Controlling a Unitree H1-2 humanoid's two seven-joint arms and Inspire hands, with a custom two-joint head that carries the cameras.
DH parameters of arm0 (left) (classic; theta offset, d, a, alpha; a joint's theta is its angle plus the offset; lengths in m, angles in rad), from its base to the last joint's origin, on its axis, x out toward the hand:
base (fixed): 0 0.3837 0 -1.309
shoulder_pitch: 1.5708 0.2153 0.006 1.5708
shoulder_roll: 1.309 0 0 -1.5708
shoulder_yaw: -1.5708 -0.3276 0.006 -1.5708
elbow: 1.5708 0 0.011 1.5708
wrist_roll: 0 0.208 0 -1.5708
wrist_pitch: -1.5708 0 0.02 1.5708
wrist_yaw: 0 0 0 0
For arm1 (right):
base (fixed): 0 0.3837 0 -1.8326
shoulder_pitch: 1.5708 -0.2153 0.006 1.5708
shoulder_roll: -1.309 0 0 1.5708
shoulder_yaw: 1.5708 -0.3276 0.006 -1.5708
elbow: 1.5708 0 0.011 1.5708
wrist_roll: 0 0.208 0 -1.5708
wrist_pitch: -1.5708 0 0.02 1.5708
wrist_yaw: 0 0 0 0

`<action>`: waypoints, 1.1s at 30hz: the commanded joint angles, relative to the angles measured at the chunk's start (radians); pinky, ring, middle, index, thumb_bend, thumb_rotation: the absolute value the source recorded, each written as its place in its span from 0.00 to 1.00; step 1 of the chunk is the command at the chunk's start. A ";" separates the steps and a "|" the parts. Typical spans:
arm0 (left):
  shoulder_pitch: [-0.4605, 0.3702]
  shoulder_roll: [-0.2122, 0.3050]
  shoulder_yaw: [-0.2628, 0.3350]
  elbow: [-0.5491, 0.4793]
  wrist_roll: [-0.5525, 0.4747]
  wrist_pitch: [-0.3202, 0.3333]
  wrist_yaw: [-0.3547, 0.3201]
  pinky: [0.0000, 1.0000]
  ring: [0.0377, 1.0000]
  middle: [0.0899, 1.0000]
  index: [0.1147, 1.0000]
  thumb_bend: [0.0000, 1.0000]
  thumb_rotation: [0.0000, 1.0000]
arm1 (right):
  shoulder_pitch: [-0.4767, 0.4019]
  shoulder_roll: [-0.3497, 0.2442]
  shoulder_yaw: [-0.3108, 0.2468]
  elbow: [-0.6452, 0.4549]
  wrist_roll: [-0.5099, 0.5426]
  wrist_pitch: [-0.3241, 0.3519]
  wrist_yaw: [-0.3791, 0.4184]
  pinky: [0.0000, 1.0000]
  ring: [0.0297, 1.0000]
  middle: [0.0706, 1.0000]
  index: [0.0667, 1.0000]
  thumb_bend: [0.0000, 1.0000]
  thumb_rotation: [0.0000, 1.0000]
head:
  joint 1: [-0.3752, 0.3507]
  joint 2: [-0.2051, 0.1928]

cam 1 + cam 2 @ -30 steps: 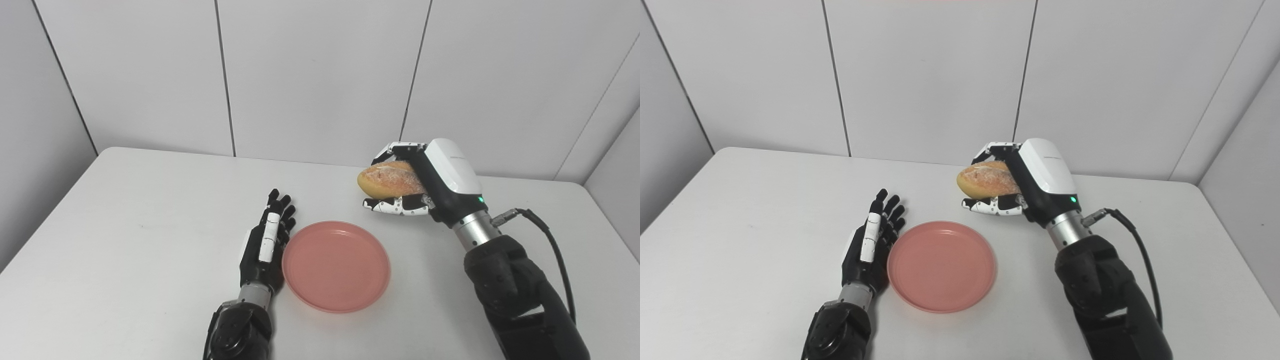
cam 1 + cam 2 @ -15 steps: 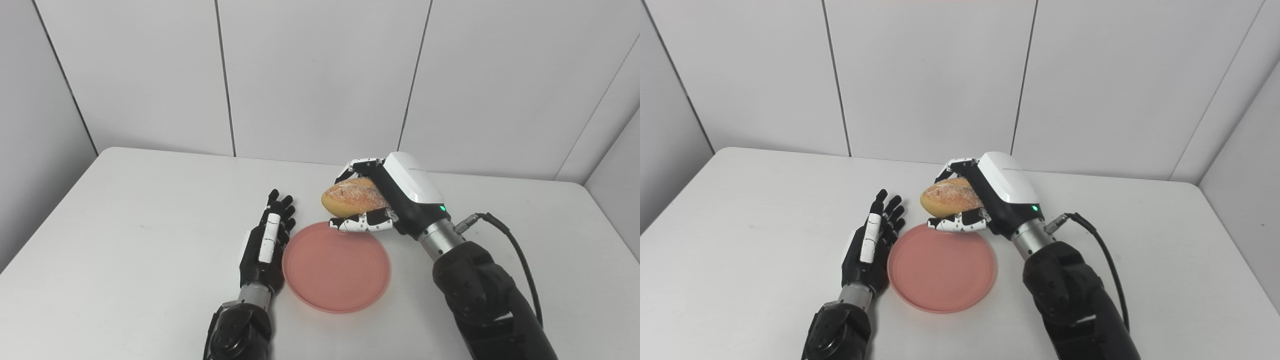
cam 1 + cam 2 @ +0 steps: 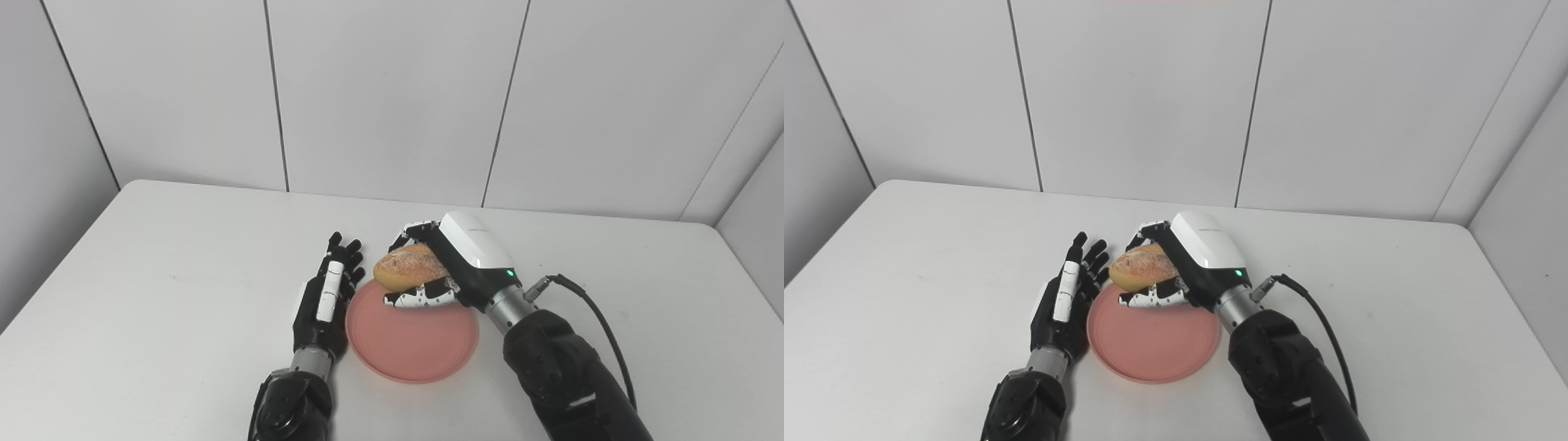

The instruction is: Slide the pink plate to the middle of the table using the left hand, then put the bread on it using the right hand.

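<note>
I see R hand clamped on bread over pink plate far rim; L hand spread flat beside plate; both views agree.

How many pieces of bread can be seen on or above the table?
1. The bread is held in the right hand, over the far edge of the pink plate. No other piece shows on the table.

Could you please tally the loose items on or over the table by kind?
Plate: 1
Bread: 1, held in the right hand
Total: 2
</note>
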 commanded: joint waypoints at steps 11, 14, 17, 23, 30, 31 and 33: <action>0.026 -0.005 -0.006 0.025 0.004 0.042 0.012 0.96 0.97 0.94 1.00 0.91 0.77 | -0.049 -0.038 0.067 0.109 -0.059 -0.117 -0.061 0.16 0.19 0.25 0.44 0.51 0.16 | -0.007 0.005; 0.024 -0.006 -0.008 0.032 0.007 0.038 0.013 0.98 0.97 0.93 1.00 0.89 0.77 | -0.066 -0.032 0.063 0.156 -0.031 -0.133 -0.062 0.15 0.18 0.23 0.44 0.51 0.16 | -0.006 0.008; 0.021 -0.009 -0.006 0.038 0.003 0.037 0.014 0.99 0.96 0.92 1.00 0.88 0.77 | -0.076 -0.025 0.059 0.182 -0.017 -0.128 -0.055 0.14 0.17 0.23 0.44 0.51 0.16 | -0.010 0.007; 0.014 -0.009 -0.005 0.049 -0.002 0.027 0.008 1.00 0.97 0.92 1.00 0.91 0.77 | -0.100 -0.034 0.071 0.228 -0.006 -0.122 -0.030 0.17 0.20 0.24 0.44 0.51 0.16 | -0.019 0.009; 0.015 -0.022 -0.007 0.040 0.000 0.034 0.021 1.00 0.94 0.89 1.00 0.88 0.76 | -0.112 -0.050 0.079 0.228 -0.024 -0.101 0.008 0.17 0.20 0.25 0.44 0.51 0.16 | -0.017 0.014; 0.015 -0.023 -0.007 0.039 0.001 0.035 0.023 1.00 0.94 0.89 1.00 0.88 0.76 | -0.113 -0.050 0.078 0.231 -0.022 -0.101 0.010 0.17 0.20 0.25 0.44 0.51 0.16 | -0.016 0.016; 0.016 -0.024 -0.007 0.037 0.001 0.038 0.025 1.00 0.93 0.89 1.00 0.87 0.76 | -0.114 -0.051 0.074 0.236 -0.018 -0.104 0.013 0.16 0.20 0.25 0.44 0.51 0.16 | -0.015 0.016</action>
